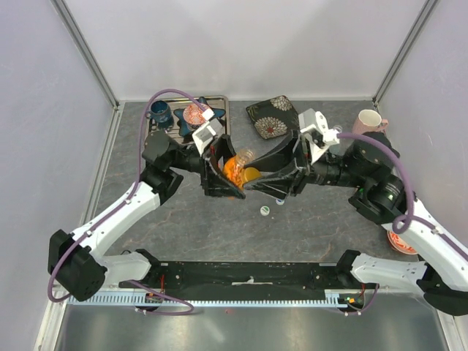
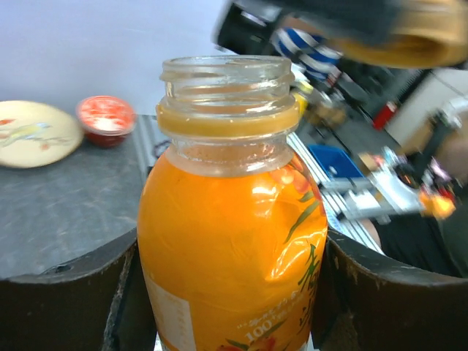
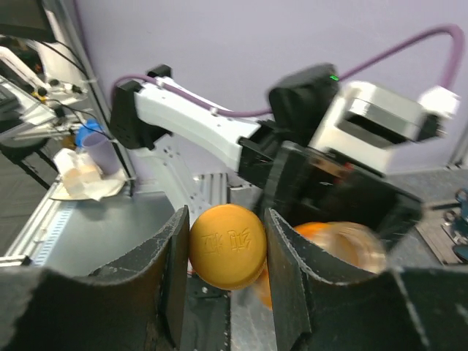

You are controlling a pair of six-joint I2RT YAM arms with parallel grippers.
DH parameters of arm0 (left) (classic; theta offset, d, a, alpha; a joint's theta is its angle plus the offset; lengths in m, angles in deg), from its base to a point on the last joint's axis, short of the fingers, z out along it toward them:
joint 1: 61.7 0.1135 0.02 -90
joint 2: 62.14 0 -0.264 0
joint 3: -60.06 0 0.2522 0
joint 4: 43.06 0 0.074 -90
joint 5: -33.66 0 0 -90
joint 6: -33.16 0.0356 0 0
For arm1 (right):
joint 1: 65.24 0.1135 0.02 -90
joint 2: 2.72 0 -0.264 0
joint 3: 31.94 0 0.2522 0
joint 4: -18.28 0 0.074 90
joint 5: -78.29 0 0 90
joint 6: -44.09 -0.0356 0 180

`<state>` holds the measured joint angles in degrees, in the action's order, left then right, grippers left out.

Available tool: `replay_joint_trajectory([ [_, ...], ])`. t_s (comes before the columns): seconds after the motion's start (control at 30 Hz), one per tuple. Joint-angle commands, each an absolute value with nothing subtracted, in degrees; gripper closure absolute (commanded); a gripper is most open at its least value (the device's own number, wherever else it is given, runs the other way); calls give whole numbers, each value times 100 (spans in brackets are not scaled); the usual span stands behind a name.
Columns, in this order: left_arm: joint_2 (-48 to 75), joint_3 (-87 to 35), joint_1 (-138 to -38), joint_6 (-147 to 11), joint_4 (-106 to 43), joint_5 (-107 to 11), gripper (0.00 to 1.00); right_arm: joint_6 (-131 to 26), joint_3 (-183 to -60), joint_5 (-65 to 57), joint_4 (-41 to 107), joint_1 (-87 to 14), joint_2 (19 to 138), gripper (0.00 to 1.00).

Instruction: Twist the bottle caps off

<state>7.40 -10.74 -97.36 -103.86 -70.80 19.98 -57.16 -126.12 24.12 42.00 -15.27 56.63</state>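
My left gripper (image 1: 223, 175) is shut on an orange juice bottle (image 1: 235, 167) and holds it tilted above the table's middle. In the left wrist view the bottle (image 2: 232, 241) fills the frame between the fingers, and its clear threaded neck (image 2: 225, 80) is open with no cap on it. My right gripper (image 1: 254, 180) is shut on the orange cap (image 1: 251, 175), just to the bottle's right. In the right wrist view the cap (image 3: 227, 246) sits pinched between both fingers, apart from the blurred bottle mouth (image 3: 344, 245) behind it.
A metal tray (image 1: 219, 102) with a blue cup (image 1: 161, 114) and other items stands at the back left. A dark patterned dish (image 1: 272, 117) and a pink mug (image 1: 368, 121) are at the back. A small loose cap (image 1: 264, 210) lies on the table below the grippers.
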Motion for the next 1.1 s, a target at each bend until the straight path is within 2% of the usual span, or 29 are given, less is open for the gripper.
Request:
replay_joint_trajectory([
  [0.0,537,-1118,-9545,-8937,-5006,590,53,-6103,-12762,2011,3838,-1339,5353,100],
  [0.17,265,-1127,-9545,-8304,-4329,177,53,-6182,-12630,1405,3714,-1348,5336,100],
  [0.27,-34,-1083,-9545,-7917,-3854,-367,53,-6007,-12595,405,4029,-1348,5327,100],
  [0.37,-569,-961,-9545,-7539,-3353,-1351,52,-5997,-12333,-1588,4627,-1348,5353,100],
  [0.43,-1121,-855,-9545,-7355,-3099,-2291,52,-6111,-12042,-2615,4969,-1348,5379,100],
  [0.47,-1299,-724,-9545,-7293,-3028,-2581,51,-6155,-11675,-2752,5032,-1365,5397,100],
  [0.5,-1483,-662,-9545,-7240,-2975,-3123,50,-6216,-11472,-2832,5085,-1356,5458,100],
  [0.67,-2362,-371,-9545,-7002,-2606,-4059,48,-6936,-10207,-2570,4814,-1356,6098,100],
  [0.87,-2767,-231,-9545,-6897,-2166,-4192,47,-7289,-9449,-2367,3987,-1356,7082,100],
  [1.07,-3014,-20,-9537,-6862,-1990,-4245,47,-7500,-9334,-2244,3469,-1295,8067,100],
])
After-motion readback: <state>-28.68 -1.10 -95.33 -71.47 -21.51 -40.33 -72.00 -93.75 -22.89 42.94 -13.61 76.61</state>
